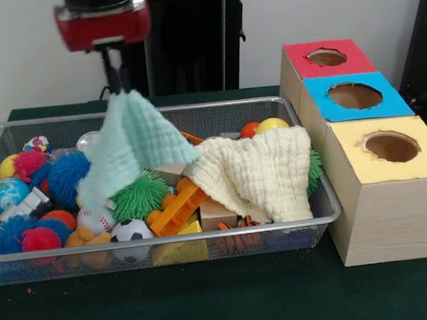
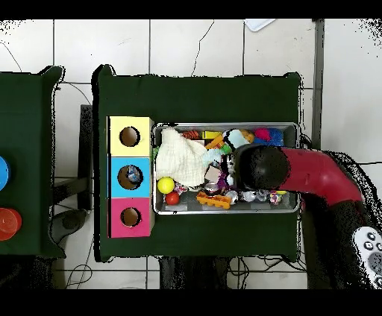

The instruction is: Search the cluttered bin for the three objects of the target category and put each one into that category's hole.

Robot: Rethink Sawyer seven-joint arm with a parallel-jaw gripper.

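The wire-mesh bin (image 1: pixel 168 240) holds many toys; it also shows in the overhead view (image 2: pixel 224 212). My gripper (image 1: pixel 123 87) is above the bin's back left, shut on the peak of a pale green cloth (image 1: pixel 130 148) that hangs lifted over the toys. In the overhead view the arm's head (image 2: pixel 257 168) hides the gripper. A silvery round top (image 1: pixel 88 141), perhaps a can, shows at the bin's back left behind the cloth. Small silver items (image 2: pixel 233 197) lie near the bin's robot-side wall. The other cans are hidden in the front view.
A cream cloth (image 1: pixel 256 171) drapes over the bin's right part. A wooden box stands to the right with red (image 1: pixel 327 56), blue (image 1: pixel 354 95) and yellow (image 1: pixel 392 146) holes. Spiky blue (image 1: pixel 69 176) and green (image 1: pixel 140 195) balls, a soccer ball (image 1: pixel 130 229) and orange bricks (image 1: pixel 176 208) fill the bin.
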